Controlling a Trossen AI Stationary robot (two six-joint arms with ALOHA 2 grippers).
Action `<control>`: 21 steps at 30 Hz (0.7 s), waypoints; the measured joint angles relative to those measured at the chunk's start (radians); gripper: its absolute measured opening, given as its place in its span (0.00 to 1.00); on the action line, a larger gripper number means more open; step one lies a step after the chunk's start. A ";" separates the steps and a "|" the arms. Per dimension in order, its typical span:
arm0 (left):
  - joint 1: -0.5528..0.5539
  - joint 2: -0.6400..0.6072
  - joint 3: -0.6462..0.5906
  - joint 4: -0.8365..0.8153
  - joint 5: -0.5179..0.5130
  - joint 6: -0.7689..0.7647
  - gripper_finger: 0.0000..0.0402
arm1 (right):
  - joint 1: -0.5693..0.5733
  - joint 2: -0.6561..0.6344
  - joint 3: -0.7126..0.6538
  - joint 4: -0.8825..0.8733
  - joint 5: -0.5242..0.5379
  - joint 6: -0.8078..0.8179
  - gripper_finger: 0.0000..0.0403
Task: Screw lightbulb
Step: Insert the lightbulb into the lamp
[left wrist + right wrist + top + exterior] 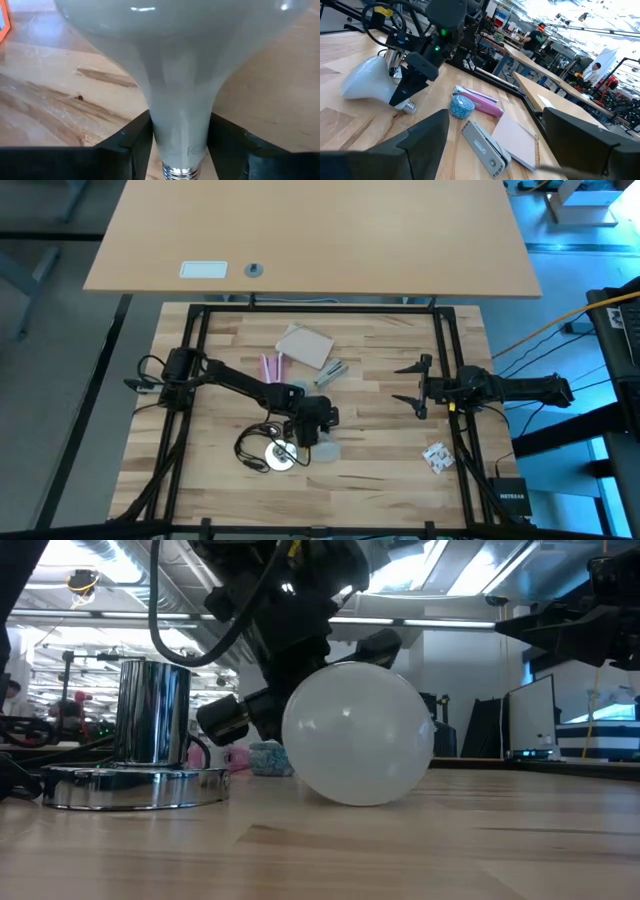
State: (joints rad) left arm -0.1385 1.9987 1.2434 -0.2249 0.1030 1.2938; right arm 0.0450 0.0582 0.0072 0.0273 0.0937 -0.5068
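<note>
The pale whitish lightbulb [358, 735] lies on its side, its dome resting on the wooden table. It also shows in the right wrist view [367, 80] and the high view [327, 450]. My left gripper [317, 432] is shut on its narrow neck, near the table's middle front. A chrome lamp base [140, 785] with an upright socket tube [152, 710] and a black cord stands just to the bulb's left [278, 455]. My right gripper [400, 384] is open and empty, well to the right of the bulb. My left gripper pinches the bulb's narrow neck [180, 135] between its two fingers [134, 146], just above the silvery screw base [179, 172]. The fingers slant down from above and lie across the neck [406, 90]. The bulb lies tilted, its dome on the table [360, 802].
A chunky pink object [272, 367], a notebook [305, 345], a grey flat tool [331, 372] and a small blue ball [462, 106] lie behind the bulb. A crumpled white piece [437, 457] lies at the front right. People show in the room beyond.
</note>
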 joint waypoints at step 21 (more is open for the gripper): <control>0.001 -0.001 0.000 0.139 -0.120 -0.062 0.38 | 0.000 0.000 0.000 0.000 0.000 0.000 0.81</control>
State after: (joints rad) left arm -0.1375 1.9975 1.2430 -0.0858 -0.0166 1.2315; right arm 0.0448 0.0586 0.0074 0.0273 0.0937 -0.5068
